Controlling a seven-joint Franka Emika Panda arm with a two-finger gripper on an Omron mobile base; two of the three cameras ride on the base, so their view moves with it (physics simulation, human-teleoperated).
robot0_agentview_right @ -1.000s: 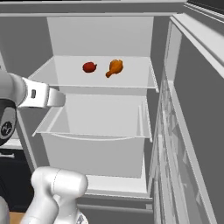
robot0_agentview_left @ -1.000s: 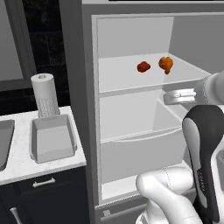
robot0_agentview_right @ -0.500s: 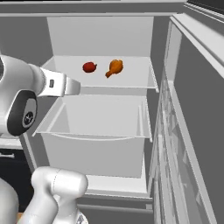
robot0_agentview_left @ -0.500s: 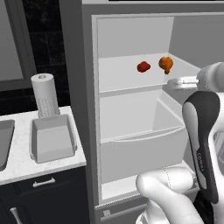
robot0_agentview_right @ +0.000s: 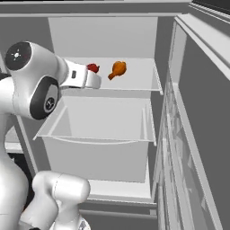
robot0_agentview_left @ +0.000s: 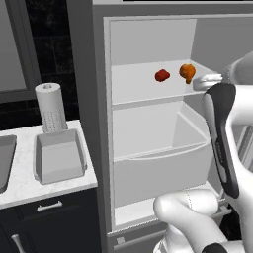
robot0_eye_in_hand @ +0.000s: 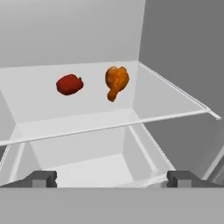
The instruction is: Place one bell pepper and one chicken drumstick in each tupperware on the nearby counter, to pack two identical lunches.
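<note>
The fridge point(robot0_agentview_left: 148, 123) stands open, directly ahead of the robot. On its glass shelf point(robot0_eye_in_hand: 87, 118) lie a red bell pepper point(robot0_eye_in_hand: 69, 84) and an orange-brown chicken drumstick point(robot0_eye_in_hand: 116, 81), side by side and close together but not touching. In the hand view the pepper is to the left of the drumstick, and the drumstick's narrow end points toward the front edge of the shelf. Below the shelf, a drawer point(robot0_agentview_right: 103, 130) is pushed in.

The hand point(robot0_eye_in_hand: 112, 178) is raised to shelf level in front of the fridge, with its fingers point(robot0_eye_in_hand: 41, 178) spread wide apart and nothing between them. It is well short of both food items and points toward the shelf.

To the left of the fridge, the white counter point(robot0_agentview_left: 20, 183) carries a grey tupperware point(robot0_agentview_left: 58, 157), lying flat near the counter's right end. A paper towel roll point(robot0_agentview_left: 51, 107) stands upright just behind it. The edge of a second, darker grey tupperware shows at the far left of the counter.
</note>
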